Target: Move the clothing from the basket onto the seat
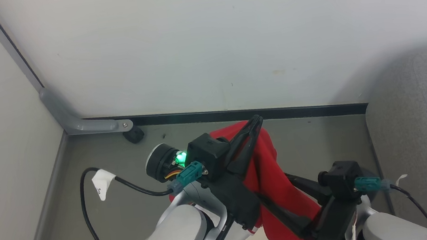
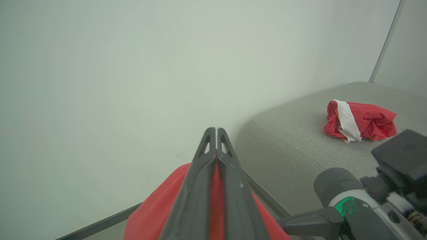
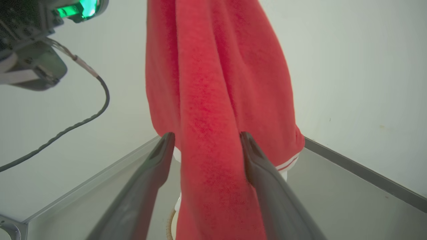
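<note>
Pinching a red white-trimmed garment (image 1: pixel 273 178) tight with left gripper (image 1: pixel 256 121), aloft over grey floor (image 1: pixel 129 228) just left of the seat (image 2: pixel 293 140). Straddling the hanging cloth with right gripper (image 3: pixel 205 136), fingers (image 3: pixel 267 186) spread, not closed on it. Spotting a second red-and-white garment (image 2: pixel 360 121) crumpled on the seat.

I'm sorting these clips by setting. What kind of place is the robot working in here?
Probably a bare indoor test room set up like a sitting corner: plain white walls with a dark skirting strip, a grey floor, and a grey upholstered seat with a crumpled red garment on it.
</note>
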{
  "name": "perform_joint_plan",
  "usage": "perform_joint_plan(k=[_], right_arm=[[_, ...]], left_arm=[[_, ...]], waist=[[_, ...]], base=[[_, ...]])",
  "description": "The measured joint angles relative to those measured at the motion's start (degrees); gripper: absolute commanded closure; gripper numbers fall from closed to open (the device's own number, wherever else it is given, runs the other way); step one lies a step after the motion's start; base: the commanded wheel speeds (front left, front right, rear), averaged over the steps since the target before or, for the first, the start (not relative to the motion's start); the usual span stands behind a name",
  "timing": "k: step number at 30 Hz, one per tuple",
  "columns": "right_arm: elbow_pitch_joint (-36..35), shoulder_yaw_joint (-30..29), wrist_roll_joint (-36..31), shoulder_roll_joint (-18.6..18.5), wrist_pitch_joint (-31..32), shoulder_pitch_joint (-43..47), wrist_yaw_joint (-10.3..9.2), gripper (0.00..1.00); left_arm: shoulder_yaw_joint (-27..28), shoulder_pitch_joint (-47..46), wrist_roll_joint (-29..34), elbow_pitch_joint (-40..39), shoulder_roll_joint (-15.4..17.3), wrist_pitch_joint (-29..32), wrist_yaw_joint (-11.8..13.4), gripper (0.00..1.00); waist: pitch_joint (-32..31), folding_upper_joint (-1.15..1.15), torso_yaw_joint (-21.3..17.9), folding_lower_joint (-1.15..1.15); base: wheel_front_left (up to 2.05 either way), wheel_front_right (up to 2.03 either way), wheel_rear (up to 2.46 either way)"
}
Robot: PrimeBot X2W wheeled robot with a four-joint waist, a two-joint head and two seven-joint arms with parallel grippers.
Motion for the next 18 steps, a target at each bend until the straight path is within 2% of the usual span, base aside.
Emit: perform_joint_plan(k=[5,6,7,8,18], right_arm=[[2.79,2.42,2.04,1.47,-0.05,-1.76,0.00,0.00],[3.22,2.79,2.38,1.60,-0.08,-2.01,0.00,0.51],[3.72,3.19,2.63,1.67,-0.12,-2.23,0.00,0.95],[4.14,3.47,2.81,1.70,-0.27,-2.42,0.00,1.00],[6.88,3.98,5.76,0.90,-3.86,-3.07,0.00,1.00]], left_arm=[[-0.66,0.01,-0.09,-1.29,0.01,0.46,0.47,1.00],[-0.70,0.02,-0.13,-1.44,0.01,0.49,0.70,1.00],[-0.74,0.04,-0.15,-1.57,0.03,0.51,0.73,1.00],[-0.74,0.12,-0.16,-1.68,0.04,0.58,0.74,1.00],[-0.38,1.13,-0.57,-2.16,0.57,1.58,1.35,1.00]], waist=[[-0.20,0.00,0.32,0.00],[-0.24,0.00,0.37,0.00],[-0.30,0.00,0.42,0.00],[-0.36,0.00,0.46,0.00],[-0.82,0.00,0.29,0.00]], base=[[0.00,0.00,0.00],[0.00,0.00,0.00],[0.00,0.00,0.00],[0.00,0.00,0.00],[0.00,0.00,0.00]])
